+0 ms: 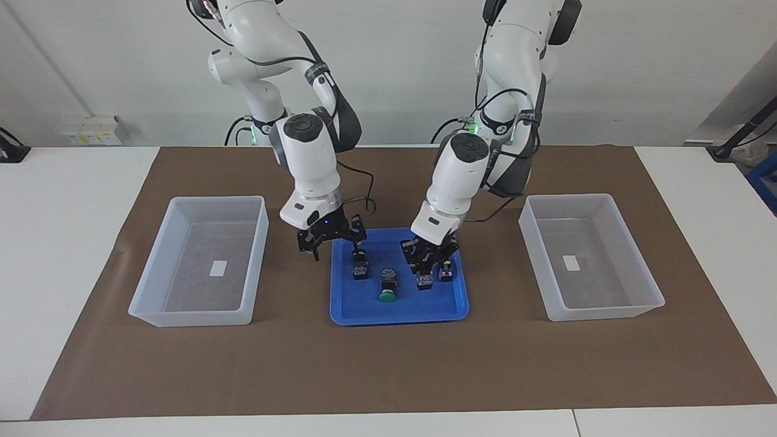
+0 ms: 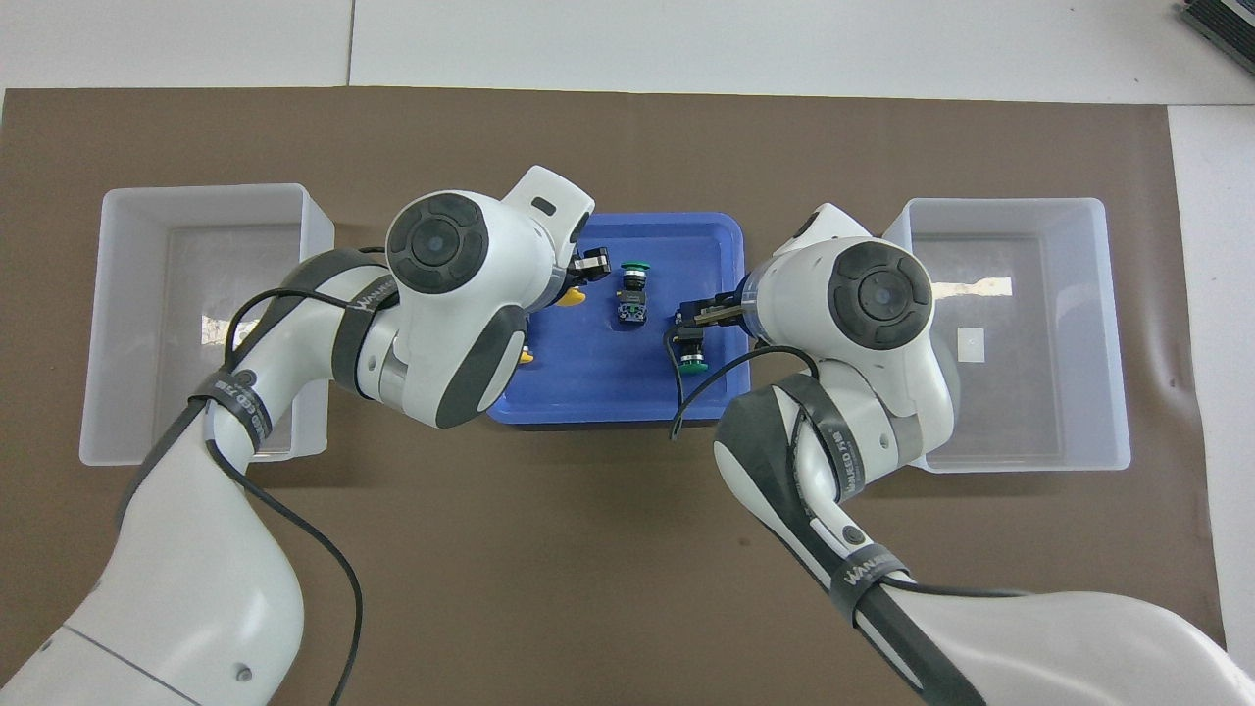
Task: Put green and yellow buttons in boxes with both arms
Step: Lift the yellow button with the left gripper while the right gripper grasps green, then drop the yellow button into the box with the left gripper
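A shallow blue tray (image 1: pixel 364 312) sits mid-worktop on a brown mat (image 1: pixel 388 370), under both end effectors. The mat covers most of the white worktop (image 1: pixel 61 200), which shows bare past its edges at both ends.

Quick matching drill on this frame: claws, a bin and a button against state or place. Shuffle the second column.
Things:
1. left claw
2. right claw
3. bin at the right arm's end
4. green button farther from the robots

States:
A. holds no button, only a white label on its floor
B. open, over the blue tray's edge
C. lying in the blue tray, no claw on it
D. shut on a yellow button, up above the tray

Pairs: 1-D, 2-B, 3-A, 4-C
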Robot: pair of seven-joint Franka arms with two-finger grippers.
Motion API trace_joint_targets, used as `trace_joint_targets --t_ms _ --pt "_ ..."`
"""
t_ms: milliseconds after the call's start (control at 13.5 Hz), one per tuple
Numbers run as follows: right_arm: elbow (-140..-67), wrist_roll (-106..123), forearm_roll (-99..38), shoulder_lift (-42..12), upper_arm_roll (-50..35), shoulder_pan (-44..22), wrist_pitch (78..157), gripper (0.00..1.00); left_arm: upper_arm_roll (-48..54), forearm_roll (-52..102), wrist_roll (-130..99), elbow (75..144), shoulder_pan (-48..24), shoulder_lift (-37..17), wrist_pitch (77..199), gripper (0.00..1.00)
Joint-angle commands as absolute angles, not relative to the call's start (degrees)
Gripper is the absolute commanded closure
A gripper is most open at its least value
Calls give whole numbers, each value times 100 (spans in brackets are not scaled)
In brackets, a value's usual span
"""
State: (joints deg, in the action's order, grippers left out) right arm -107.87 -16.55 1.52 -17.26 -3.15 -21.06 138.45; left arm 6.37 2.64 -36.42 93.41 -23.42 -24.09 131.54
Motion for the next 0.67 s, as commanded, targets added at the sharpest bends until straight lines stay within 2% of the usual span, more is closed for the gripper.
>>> trace_joint_targets --t_ms 0,148,444,591 --pt "-10705 -1784 202 -1968 -316 -2162 14150 0 668 316 -3560 8651 -1769 -2347 12037 100" --pt "-10696 -1915 228 -2187 -308 -2389 14177 0 668 325 -3132 8237 -1294 -2355 11480 100" --pt "-10696 -2663 1045 -2470 -308 -2549 14406 0 659 316 -1594 8218 -362 -2347 11259 100" --pt "-10723 -2681 1046 -2478 -308 -2540 14423 11 616 316 -1013 8244 -98 -2294 11259 100"
